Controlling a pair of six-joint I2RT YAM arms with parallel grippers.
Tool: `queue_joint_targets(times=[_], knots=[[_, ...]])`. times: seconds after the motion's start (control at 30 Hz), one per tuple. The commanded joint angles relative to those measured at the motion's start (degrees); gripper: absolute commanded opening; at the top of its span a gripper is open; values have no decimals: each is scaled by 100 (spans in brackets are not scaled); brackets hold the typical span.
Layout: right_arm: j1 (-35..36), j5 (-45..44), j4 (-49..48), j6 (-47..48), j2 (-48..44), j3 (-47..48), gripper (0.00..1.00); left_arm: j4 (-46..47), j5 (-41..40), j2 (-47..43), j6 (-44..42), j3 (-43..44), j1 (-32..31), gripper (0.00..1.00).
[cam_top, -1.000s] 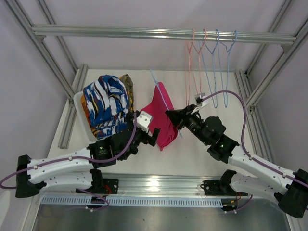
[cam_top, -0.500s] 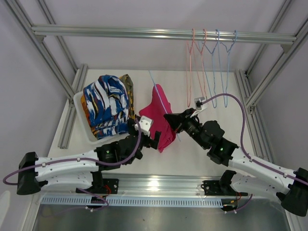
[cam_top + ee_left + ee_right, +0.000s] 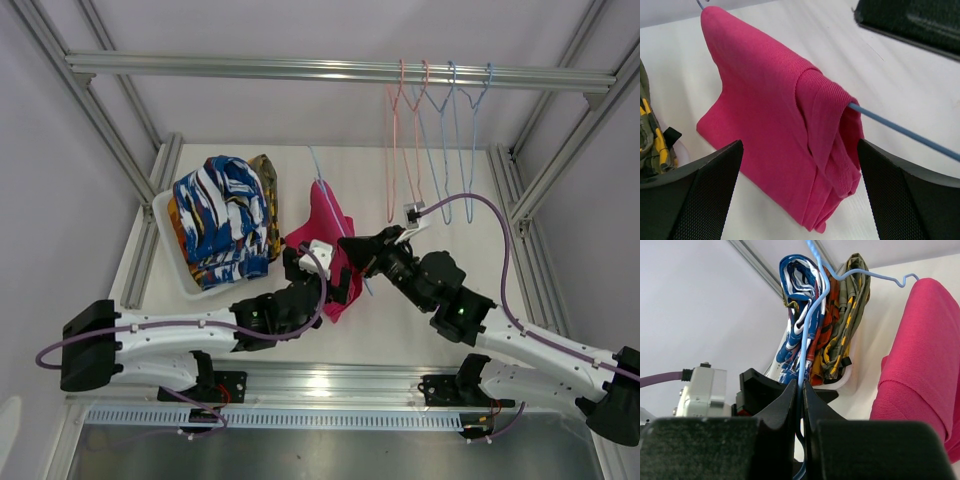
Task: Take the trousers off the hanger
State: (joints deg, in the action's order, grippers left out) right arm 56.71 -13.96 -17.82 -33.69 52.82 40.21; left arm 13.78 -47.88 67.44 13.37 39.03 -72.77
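Magenta trousers (image 3: 770,130) hide part of the hanger (image 3: 900,131).

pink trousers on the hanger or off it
On: the blue hanger passes through the folded pink trousers, which drape over it.

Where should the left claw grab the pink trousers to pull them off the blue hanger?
Probably the thick folded end hanging below the blue hanger, coming from the left arm's side. The pink trousers drape over its wire, the open left claw straddles that fold, and the right claw is shut on the hanger.
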Motion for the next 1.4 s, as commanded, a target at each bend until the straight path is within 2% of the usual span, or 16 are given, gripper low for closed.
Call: queue_joint_targets(times=[0.0,0.13,0.97,1.0,1.1,1.13,1.23,1.37], knots=[[103,-107,-555,-111,-114,330,0,345,-283,252,289,325,8,99],[156,-134,-512,-120,-201,304,0,-244,-328,401,904,422,193,99],[218,-134,-292,-208,-799,-109,0,98,-248,753,843,369,685,98],[218,-142,-283,-208,-834,-136,0,125,-240,744,808,343,685,96],[218,-169,-257,-225,-861,-206,0,195,-283,709,712,334,694,81],[218,-108,-283,-234,-878,-224,0,221,-292,709,642,334,703,71],[218,59,-292,-330,-913,-224,0,239,-248,727,606,360,826,55],[323,25,-169,-322,-992,-215,0,300,-160,709,562,369,940,42]])
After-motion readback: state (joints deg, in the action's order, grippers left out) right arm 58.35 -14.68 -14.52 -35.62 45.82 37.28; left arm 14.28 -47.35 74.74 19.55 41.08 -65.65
